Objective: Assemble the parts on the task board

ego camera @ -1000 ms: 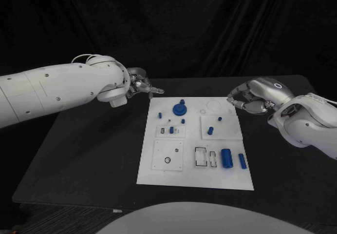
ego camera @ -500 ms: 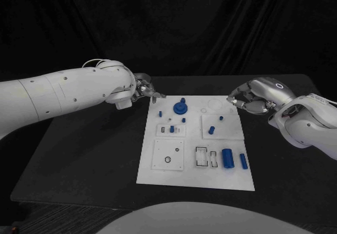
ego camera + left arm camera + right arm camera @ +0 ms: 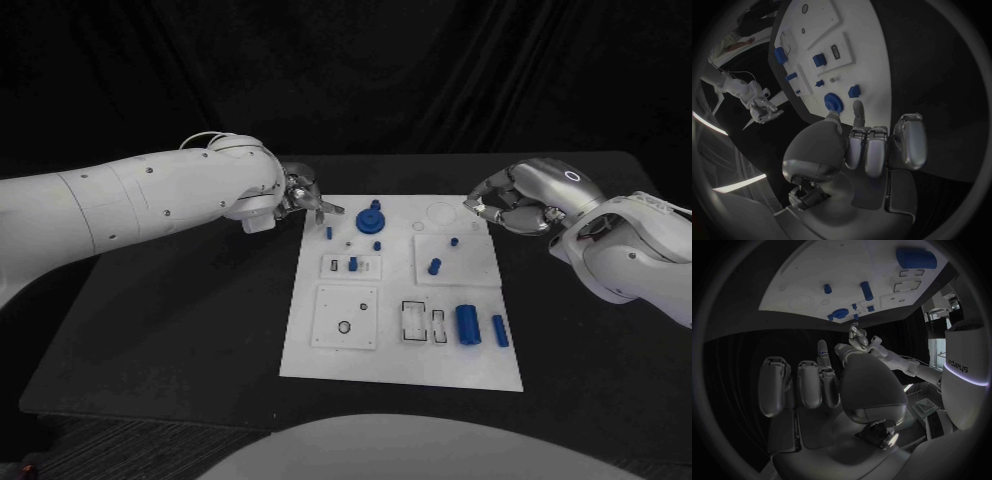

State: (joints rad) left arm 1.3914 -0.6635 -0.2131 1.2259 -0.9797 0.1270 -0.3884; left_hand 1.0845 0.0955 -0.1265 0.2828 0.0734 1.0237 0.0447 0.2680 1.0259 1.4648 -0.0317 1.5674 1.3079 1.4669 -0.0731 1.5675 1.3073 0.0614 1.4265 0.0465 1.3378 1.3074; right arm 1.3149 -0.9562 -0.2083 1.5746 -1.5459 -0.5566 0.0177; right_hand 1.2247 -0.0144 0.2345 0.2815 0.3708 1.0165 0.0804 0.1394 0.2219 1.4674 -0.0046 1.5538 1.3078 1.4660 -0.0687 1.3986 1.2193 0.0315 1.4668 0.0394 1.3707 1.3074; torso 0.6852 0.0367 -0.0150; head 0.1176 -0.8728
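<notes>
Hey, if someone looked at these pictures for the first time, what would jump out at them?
The white task board in the middle of the black table stands out most, dotted with small blue parts such as the round blue piece near its far edge. Next come the two white arms: the left robot hand hovers at the board's far left corner, and the right robot hand, fingers curled, at its far right corner.

We are seeing a smooth white flat task board (image 3: 476, 370), a matt black table (image 3: 188, 330), and shiny silver metal-looking hands (image 3: 515, 205).
</notes>
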